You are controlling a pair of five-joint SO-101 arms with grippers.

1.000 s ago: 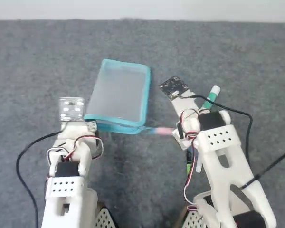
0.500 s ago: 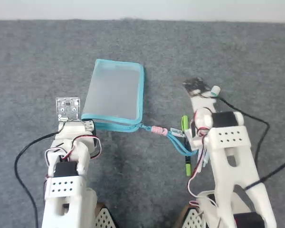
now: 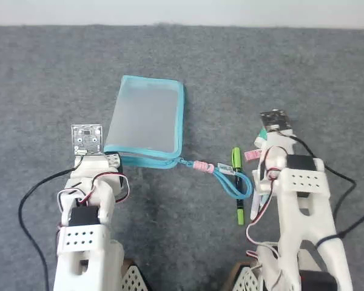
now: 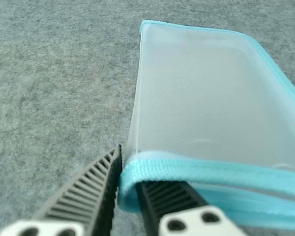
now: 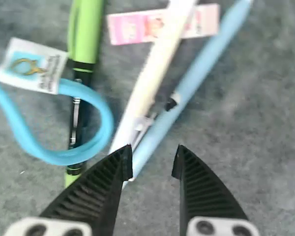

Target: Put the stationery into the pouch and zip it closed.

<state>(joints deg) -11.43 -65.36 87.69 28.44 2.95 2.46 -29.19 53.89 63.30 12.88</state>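
Nothing here reads clearly. In the high view, just right of centre, a small paper tag (image 3: 225, 170) hangs on the blue loop (image 3: 242, 189). Up close from the right wrist, it shows a gold emblem and dark lettering, all too blurred to make out. A little further right lies a pink label (image 3: 250, 156), crossed by the white pen (image 5: 155, 73); its print is smeared too.

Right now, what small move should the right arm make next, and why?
Probably lower the right gripper and close it on the light blue pen. Its jaws stand open just above that pen's end, next to the white pen. The pouch looks empty, and the left gripper holds its corner.
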